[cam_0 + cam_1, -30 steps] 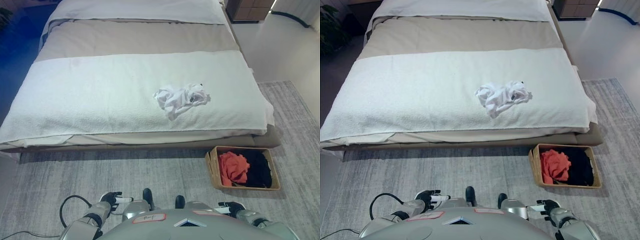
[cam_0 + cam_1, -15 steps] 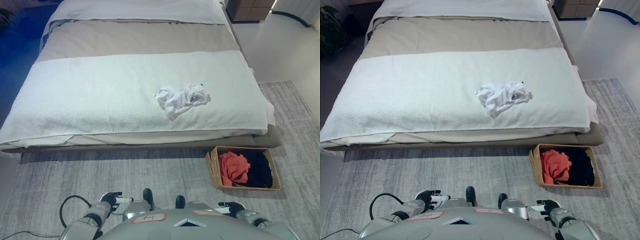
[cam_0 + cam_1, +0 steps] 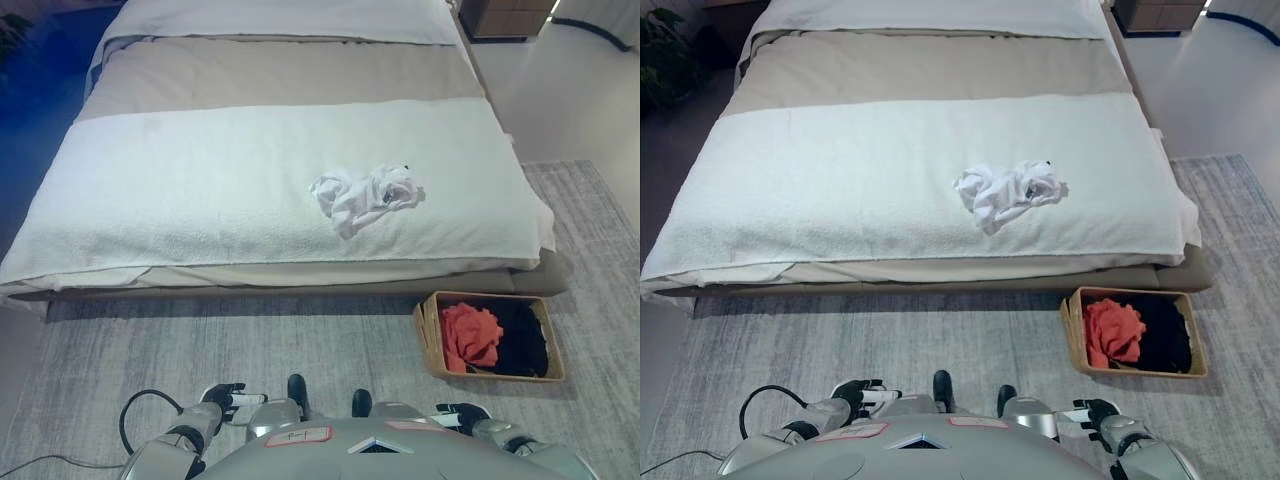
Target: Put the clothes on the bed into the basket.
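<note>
A crumpled white garment (image 3: 365, 196) lies on the white blanket of the bed (image 3: 180, 190), right of its middle and near the front edge. On the rug below the bed's right corner stands a tan basket (image 3: 428, 340) holding an orange-red garment (image 3: 470, 334) and a black one (image 3: 522, 338). My left hand (image 3: 222, 399) and right hand (image 3: 460, 413) hang low at the bottom of the view, far from the bed, fingers relaxed and holding nothing.
A grey rug (image 3: 250, 350) covers the floor between me and the bed. Pale bare floor (image 3: 570, 100) runs along the bed's right side. A dark wooden cabinet (image 3: 505, 18) stands at the top right, and a plant (image 3: 662, 55) at the far left.
The view of the room has shifted slightly up and right, so the camera has moved. The garment, basket and both hands keep their places.
</note>
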Robot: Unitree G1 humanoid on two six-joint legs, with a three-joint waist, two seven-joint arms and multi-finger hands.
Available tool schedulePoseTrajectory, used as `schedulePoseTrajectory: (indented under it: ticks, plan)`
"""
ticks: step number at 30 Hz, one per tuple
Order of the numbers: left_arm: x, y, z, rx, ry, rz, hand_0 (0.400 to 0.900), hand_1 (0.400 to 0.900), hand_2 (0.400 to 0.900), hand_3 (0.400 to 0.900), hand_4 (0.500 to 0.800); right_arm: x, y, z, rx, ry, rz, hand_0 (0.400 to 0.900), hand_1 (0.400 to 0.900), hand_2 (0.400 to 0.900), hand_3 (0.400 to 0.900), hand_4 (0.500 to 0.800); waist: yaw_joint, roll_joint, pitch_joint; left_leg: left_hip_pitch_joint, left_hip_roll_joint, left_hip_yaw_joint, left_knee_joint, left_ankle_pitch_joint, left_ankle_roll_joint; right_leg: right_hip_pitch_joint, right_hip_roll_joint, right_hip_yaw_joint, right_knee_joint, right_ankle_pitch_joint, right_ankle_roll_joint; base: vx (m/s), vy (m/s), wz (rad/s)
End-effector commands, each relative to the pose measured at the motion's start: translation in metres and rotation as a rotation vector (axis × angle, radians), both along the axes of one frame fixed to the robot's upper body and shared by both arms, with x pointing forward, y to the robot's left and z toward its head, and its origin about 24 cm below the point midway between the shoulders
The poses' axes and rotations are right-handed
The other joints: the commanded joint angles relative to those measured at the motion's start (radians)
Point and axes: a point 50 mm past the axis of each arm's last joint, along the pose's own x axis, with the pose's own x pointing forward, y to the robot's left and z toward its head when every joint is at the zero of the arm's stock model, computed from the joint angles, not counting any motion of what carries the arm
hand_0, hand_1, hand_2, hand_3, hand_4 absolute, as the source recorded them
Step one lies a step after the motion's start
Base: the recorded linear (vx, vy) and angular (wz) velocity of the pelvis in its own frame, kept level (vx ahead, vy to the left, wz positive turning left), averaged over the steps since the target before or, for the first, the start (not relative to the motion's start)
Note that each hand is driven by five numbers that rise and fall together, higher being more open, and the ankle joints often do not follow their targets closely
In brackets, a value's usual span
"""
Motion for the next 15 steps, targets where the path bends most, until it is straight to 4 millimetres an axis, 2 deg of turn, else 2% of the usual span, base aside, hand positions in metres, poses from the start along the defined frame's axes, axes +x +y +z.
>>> schedulePoseTrajectory:
  ticks: [1,3,4,5,8,9,12,15]
  plan:
    - [0.029,0.01,0.009,0.017,-0.069,0.031,0.9,0.9,0.9,0.9,0.8,0.028,-0.013,0.008,-0.049,-0.071,0.05,0.9,0.9,0.9,0.9,0.8,-0.002,-0.054,0.07,-0.009,-0.032,-0.025,0.185,-0.169,-0.021,-0.004,-0.031,0.029,0.015,-0.052,0.026,-0.1,-0.15,0.13]
    - [0.034,0.009,0.01,0.008,-0.084,0.033,0.9,0.9,0.9,0.9,0.8,0.037,-0.015,0.011,-0.052,-0.1,0.069,0.9,0.9,0.9,0.9,0.8,0.005,-0.064,0.096,-0.084,-0.068,-0.062,0.313,-0.169,-0.033,-0.008,-0.039,0.03,0.021,-0.051,0.017,-0.11,-0.156,0.05]
    - [0.039,0.008,0.011,0.002,-0.098,0.034,0.9,0.9,0.9,0.9,0.8,0.043,-0.018,0.013,-0.059,-0.119,0.077,0.9,0.9,0.9,0.9,0.8,0.017,-0.073,0.114,-0.132,-0.104,-0.108,0.396,-0.155,-0.037,-0.014,-0.044,0.032,0.027,-0.044,0.013,-0.1,-0.149,0.1]
    - [0.039,0.007,0.011,-0.002,-0.098,0.036,0.9,0.9,0.9,0.9,0.8,0.045,-0.018,0.014,-0.06,-0.129,0.077,0.9,0.9,0.9,0.9,0.8,0.015,-0.072,0.118,-0.161,-0.115,-0.12,0.415,-0.145,-0.04,-0.016,-0.04,0.028,0.027,-0.045,0.009,-0.08,-0.159,0.22]
    - [0.036,0.007,0.01,-0.009,-0.088,0.034,0.9,0.9,0.9,0.9,0.8,0.044,-0.019,0.015,-0.059,-0.133,0.07,0.9,0.9,0.9,0.9,0.8,0.011,-0.068,0.116,-0.213,-0.103,-0.094,0.406,-0.129,-0.03,-0.015,-0.031,0.016,0.027,-0.057,0.002,0.01,-0.09,0.13]
    - [0.032,0.007,0.009,-0.008,-0.074,0.03,0.9,0.9,0.9,0.9,0.8,0.044,-0.02,0.015,-0.058,-0.135,0.07,0.9,0.9,0.9,0.9,0.8,0.017,-0.063,0.117,-0.258,-0.101,-0.085,0.351,-0.111,-0.017,-0.008,-0.02,0.015,0.032,-0.067,-0.003,0.07,-0.066,-0.09]
    - [0.029,0.009,0.008,0.005,-0.066,0.029,0.9,0.9,0.9,0.9,0.8,0.045,-0.017,0.014,-0.054,-0.135,0.087,0.9,0.9,0.9,0.9,0.8,0.03,-0.05,0.123,-0.279,-0.076,-0.116,0.211,-0.008,-0.017,-0.001,0.016,0.031,0.049,-0.084,-0.011,0.11,-0.053,-0.21]
    - [0.024,0.008,0.007,0.007,-0.058,0.025,0.9,0.9,0.9,0.9,0.8,0.043,-0.017,0.014,-0.054,-0.131,0.096,0.9,0.9,0.9,0.9,0.8,0.039,-0.045,0.131,-0.308,-0.05,-0.121,0.106,0.031,-0.022,0.023,0.035,0.051,0.047,-0.097,-0.012,0.14,-0.015,-0.25]
